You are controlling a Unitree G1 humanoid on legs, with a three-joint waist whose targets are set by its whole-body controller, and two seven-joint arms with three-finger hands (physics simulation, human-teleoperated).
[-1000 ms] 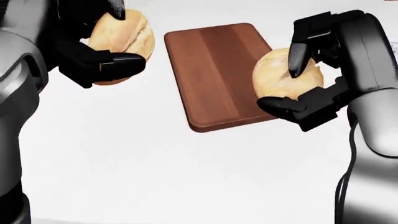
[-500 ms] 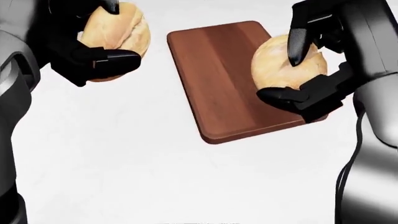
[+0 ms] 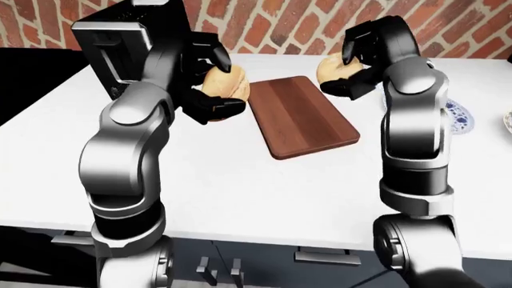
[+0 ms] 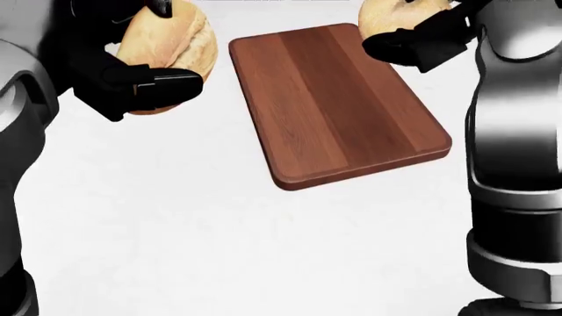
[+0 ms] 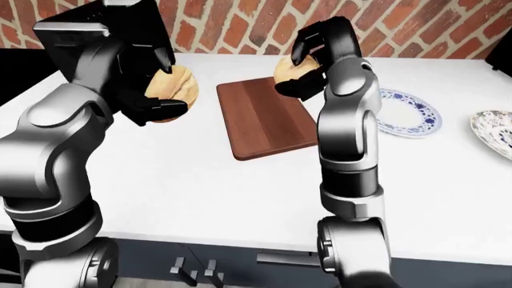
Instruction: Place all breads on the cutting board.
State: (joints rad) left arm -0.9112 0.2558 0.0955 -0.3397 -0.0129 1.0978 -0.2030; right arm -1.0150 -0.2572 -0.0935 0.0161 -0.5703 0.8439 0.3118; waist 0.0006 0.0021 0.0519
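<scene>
Left of the cutting board (image 4: pixel 338 105), the left hand (image 4: pixel 132 62) grips a bread roll (image 4: pixel 171 43), its black fingers hiding the roll's lower edge. The board lies bare on the white tabletop (image 4: pixel 219 250). Over the board's top right corner, the right hand (image 3: pixel 364 60) clutches a second roll (image 3: pixel 332 67), cut off in the head view.

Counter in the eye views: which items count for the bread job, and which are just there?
Job items: bread roll in left hand, bread roll in right hand, cutting board.

Bystanders: blue-patterned plate, second plate at right edge.
</scene>
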